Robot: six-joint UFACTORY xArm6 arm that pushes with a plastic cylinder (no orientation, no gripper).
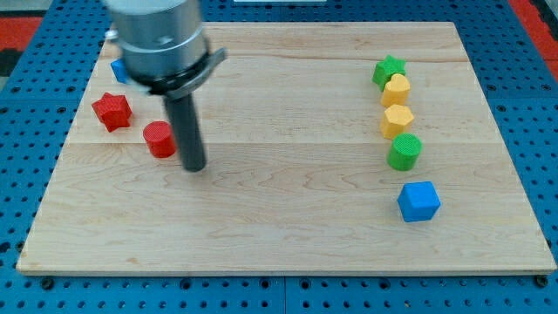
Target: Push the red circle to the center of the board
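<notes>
The red circle point(159, 139) lies on the wooden board point(288, 218) at the view's left, a little above mid-height. My tip point(193, 167) rests on the board just right of and slightly below the red circle, very close to it or touching its right edge. A red star point(112, 111) lies further left and a little higher. A blue block point(119, 71) sits near the top left, partly hidden by the arm's grey body.
At the view's right stands a near-vertical line of blocks: a green star point(390, 69), a yellow block point(397, 89), a yellow hexagon point(397, 120), a green circle point(404, 151). A blue cube point(418, 201) lies below them.
</notes>
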